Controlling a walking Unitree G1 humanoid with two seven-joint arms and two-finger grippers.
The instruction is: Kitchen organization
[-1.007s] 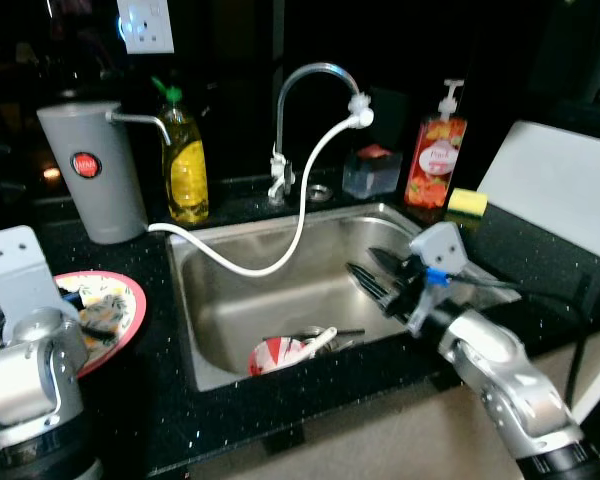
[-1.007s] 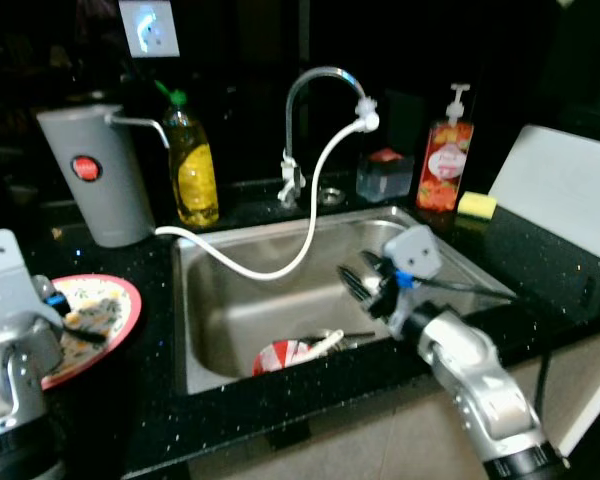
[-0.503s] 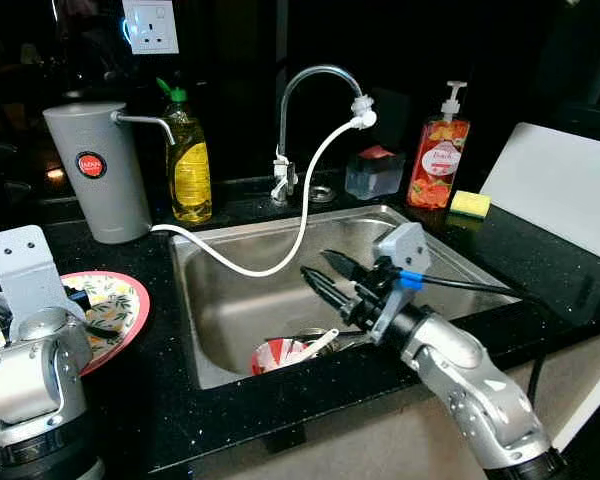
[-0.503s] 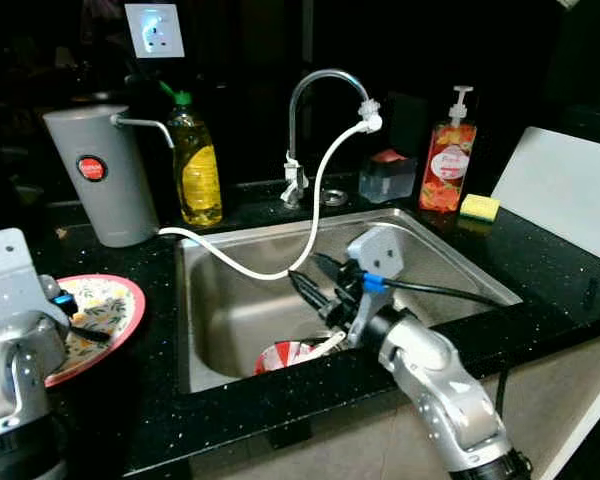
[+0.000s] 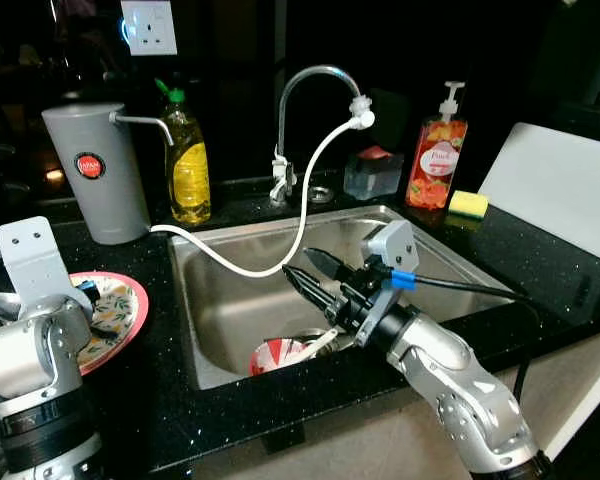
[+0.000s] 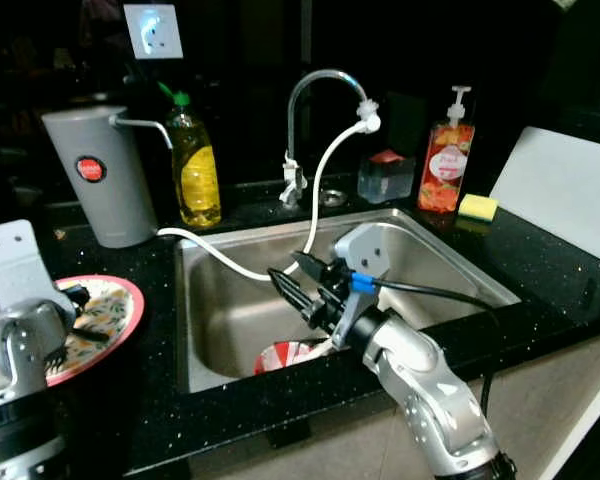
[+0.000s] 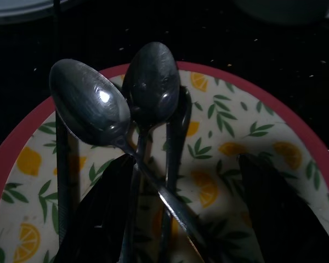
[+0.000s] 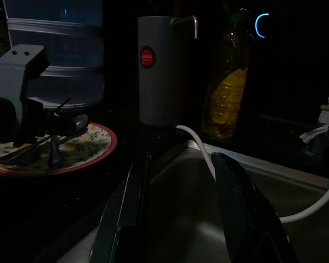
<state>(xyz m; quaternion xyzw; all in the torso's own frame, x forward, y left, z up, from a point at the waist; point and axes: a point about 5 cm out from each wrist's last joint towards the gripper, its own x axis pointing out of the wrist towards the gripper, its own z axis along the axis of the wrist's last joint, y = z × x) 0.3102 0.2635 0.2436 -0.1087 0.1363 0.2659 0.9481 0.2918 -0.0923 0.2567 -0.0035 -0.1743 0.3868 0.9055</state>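
A black speckled counter [image 5: 230,410] (glossy, with a steel sink [image 5: 230,320] sunk into it) carries a red-rimmed lemon-print plate [image 5: 120,315] at the left. Along the back stand a grey dispenser [image 5: 90,170], a yellow soap bottle [image 5: 188,160], a small clear box [image 5: 372,173], an orange pump bottle [image 5: 435,160] and a yellow sponge [image 5: 467,203]. A white board [image 5: 560,185] leans at the right.

plate [image 7: 296,142]: red rim, yellow lemon/green leaf print | tabletop [image 5: 230,400]: blk speckled | soap btl [image 5: 187,165]: yellow | dispenser [image 5: 435,160]: grey | sponge [image 5: 468,204]: yellow
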